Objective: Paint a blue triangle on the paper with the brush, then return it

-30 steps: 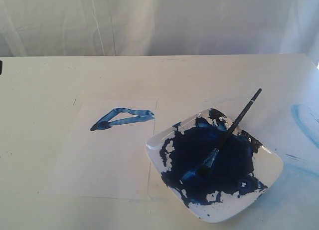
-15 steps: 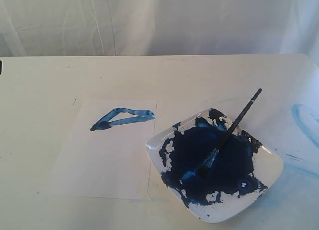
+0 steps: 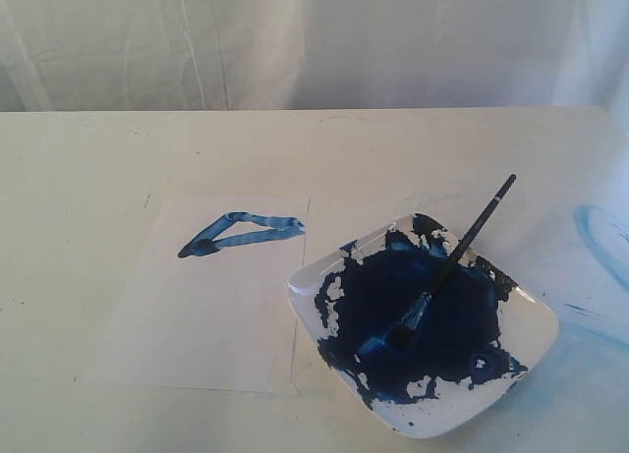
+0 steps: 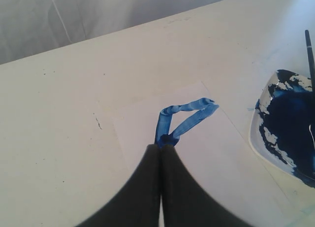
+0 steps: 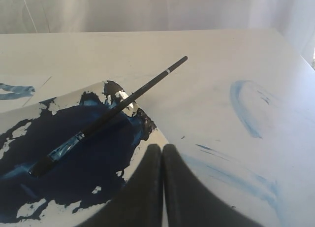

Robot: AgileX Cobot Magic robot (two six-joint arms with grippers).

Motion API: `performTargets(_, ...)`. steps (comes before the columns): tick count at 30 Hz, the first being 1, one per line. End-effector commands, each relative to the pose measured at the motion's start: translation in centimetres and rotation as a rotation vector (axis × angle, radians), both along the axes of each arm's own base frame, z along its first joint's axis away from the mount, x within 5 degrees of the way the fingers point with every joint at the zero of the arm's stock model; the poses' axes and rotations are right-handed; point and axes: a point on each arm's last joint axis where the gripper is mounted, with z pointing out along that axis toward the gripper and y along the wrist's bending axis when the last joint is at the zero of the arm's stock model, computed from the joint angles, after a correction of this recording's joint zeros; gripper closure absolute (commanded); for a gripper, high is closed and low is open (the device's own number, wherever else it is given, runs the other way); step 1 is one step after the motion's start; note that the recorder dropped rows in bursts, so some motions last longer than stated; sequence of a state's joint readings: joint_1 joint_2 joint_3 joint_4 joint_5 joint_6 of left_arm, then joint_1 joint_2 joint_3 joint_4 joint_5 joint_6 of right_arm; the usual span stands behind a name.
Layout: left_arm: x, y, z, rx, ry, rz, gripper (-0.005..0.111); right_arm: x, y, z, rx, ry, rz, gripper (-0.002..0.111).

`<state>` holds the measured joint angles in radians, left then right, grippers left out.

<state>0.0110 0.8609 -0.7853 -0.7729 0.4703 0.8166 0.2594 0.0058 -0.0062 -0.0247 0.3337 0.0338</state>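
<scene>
Apparently I am done: the blue triangle (image 3: 241, 233) sits on the paper (image 3: 197, 315), the brush (image 3: 470, 234) lies tip-down in the plate (image 3: 537, 321), and my left gripper (image 4: 161, 147) and right gripper (image 5: 162, 147) are pinched together, empty; only parking is left, I judge.

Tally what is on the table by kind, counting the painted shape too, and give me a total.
paper: 1
blue triangle: 1
brush: 1
plate: 1
Total: 4
</scene>
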Motion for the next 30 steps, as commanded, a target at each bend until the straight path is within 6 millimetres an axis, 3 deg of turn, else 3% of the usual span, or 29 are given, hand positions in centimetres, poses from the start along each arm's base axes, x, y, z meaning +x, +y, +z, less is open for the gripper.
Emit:
performTargets(1, -2.1, -0.2, 1.5, -0.024, -0.080, -0.009, 0.107, 0.0, 0.0, -0.2, -0.012, -0.002, 0.005, 0.108)
performTargets(11, -7.8, -0.1, 3.5, -0.015, -0.318, 0.008, 0.107, 0.0, 0.0, -0.2, -0.012, -0.002, 0.005, 0.108)
performTargets(19, -11.6, 0.4, 0.3, -0.018, -0.438, 0.067, 0.107, 0.0, 0.0, -0.2, -0.012, -0.002, 0.005, 0.108)
performTargets(23, -12.2, 0.3, -1.0, -0.039, -0.438, 0.063, 0.107, 0.0, 0.0, -0.2, -0.012, -0.002, 0.005, 0.108)
performTargets(30, -12.3, 0.1, -0.9, -0.114, -0.431, 0.054, 0.107, 0.0, 0.0, -0.2, -0.012, -0.002, 0.005, 0.108)
